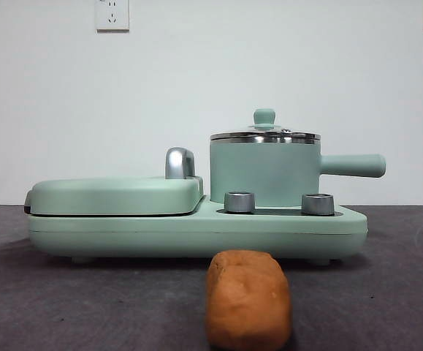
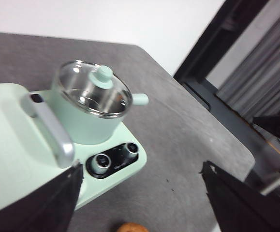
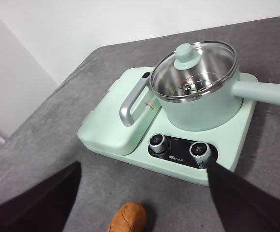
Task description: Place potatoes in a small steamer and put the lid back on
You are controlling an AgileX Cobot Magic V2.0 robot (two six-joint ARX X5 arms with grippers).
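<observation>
Potato [image 1: 248, 300] lies on worktop [image 1: 386, 292] near the front, long axis near-to-far | lid [image 1: 264, 134] closes small steamer [image 1: 266, 172] behind it | left hand [image 2: 140, 203] and right hand [image 3: 142, 203] both released, above, potato between right hand's jaws, so right seems nearer.

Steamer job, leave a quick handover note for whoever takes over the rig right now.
Left claw: open, empty, above the table.
Right claw: open, empty, also raised.
Potato: on the table in front of the cooker base, untouched.
Steamer: on the base, lid on it.
Done: nothing.
Left: lift the lid, put the potato in, put the lid back.
</observation>
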